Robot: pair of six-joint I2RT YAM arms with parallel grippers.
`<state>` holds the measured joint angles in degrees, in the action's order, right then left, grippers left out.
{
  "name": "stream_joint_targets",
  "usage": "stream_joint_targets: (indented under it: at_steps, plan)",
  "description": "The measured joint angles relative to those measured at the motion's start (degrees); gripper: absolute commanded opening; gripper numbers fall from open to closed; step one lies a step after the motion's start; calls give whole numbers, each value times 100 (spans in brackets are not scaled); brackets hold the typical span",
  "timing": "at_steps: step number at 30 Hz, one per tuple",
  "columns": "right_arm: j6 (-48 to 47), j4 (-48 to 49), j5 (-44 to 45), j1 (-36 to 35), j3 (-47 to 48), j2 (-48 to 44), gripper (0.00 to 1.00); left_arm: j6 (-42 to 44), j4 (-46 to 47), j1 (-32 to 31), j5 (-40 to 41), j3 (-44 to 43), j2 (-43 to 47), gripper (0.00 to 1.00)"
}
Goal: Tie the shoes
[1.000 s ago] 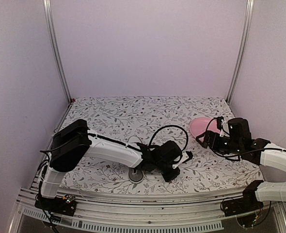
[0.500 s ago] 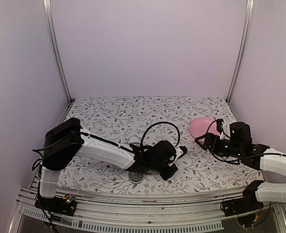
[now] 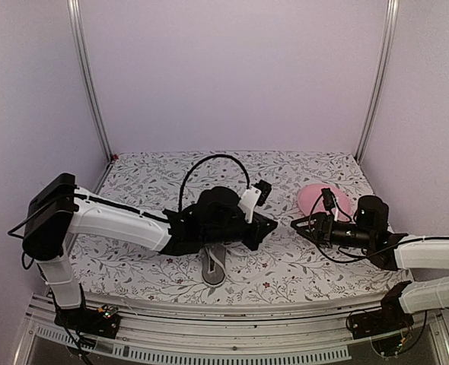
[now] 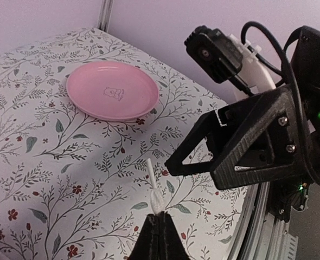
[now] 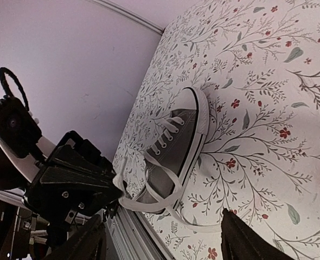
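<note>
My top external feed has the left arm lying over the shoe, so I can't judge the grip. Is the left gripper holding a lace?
Observer: Yes. In the left wrist view the left gripper is shut on a white lace, whose tip pokes out above the fingers.
Operator: And the right gripper?
Observer: The right wrist view shows the right gripper open, with nothing between its fingers.
Operator: Is the sneaker tied?
Observer: Not that I can see. The sneaker shows no bow, and a loose strand lies on the tablecloth by its heel.
</note>
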<state>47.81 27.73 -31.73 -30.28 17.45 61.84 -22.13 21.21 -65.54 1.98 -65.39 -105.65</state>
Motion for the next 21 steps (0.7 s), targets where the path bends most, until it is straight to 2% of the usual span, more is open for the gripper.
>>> stream_joint_targets:
  at_steps: [5,7,10,18,21]
  plan:
    - [483,892,-297,-339,116,538,66,-94,90,9,-160,140,0,0]
    - [564,1086,-293,-435,177,597,62,-131,157,9,-179,142,0,0]
    - [658,1300,-280,-503,271,706,52,-170,229,9,-223,146,0,0]
    - [787,1445,-229,-693,586,1093,31,-197,326,9,-313,151,0,0]
    - [789,1451,-160,-710,592,1130,18,-199,343,9,-315,164,2,0]
